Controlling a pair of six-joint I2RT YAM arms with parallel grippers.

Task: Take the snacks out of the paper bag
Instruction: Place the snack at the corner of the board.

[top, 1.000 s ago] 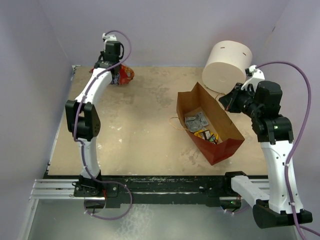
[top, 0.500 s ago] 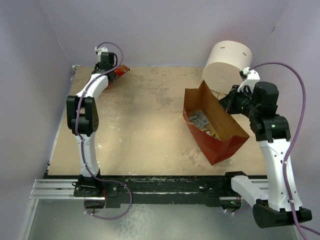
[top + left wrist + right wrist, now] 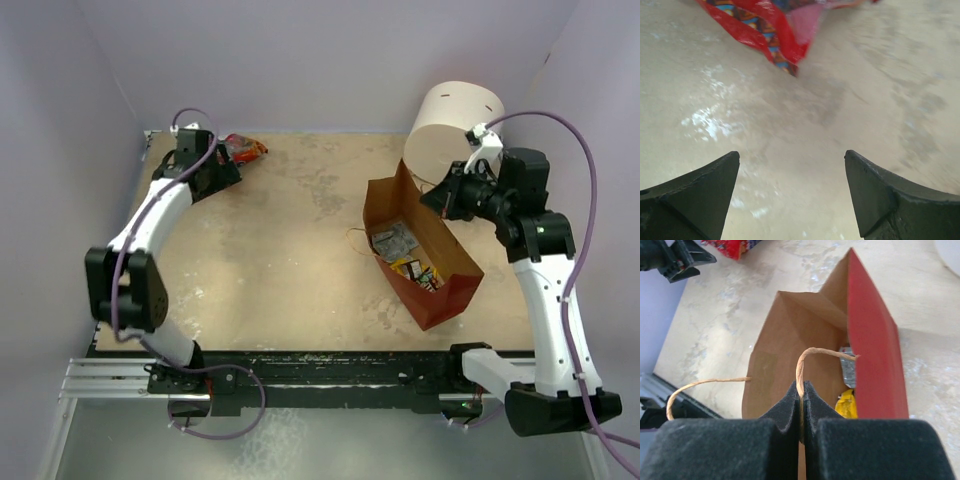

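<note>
The paper bag (image 3: 452, 262) sits right of centre on the tabletop (image 3: 300, 250), just in front of a white cylinder (image 3: 455, 125). Its mouth gapes enough that a crinkled silver packet (image 3: 393, 241) and yellow wrappers (image 3: 410, 268) show deep inside. One snack, the red cartoon-printed bag (image 3: 244, 149), already lies out near the far left corner. The mouth appears to be kept open by one thing only: the right fingers (image 3: 785, 410) are pressed tight together on a thin string handle (image 3: 801, 375), while the other handle (image 3: 695, 387) hangs loose outside the rim. That is the weak point. A hard or sideways pull could tear the string from the paper or let it slip through the pads, and the wall would probably sag over the packets. Pulling up on a single handle could also tip the light bag or drag it against the cylinder, tumbling the contents further down. The left fingers (image 3: 705, 185) are spread wide and empty above bare tabletop, close to the red bag and well away from the paper bag. They have a long reach across, and on entering the narrow opening they may snag the loose handle or the tan inner wall and shove the whole bag instead of reaching a packet. The slick crinkled wrappers look likely to slide out of a shallow pinch.
</note>
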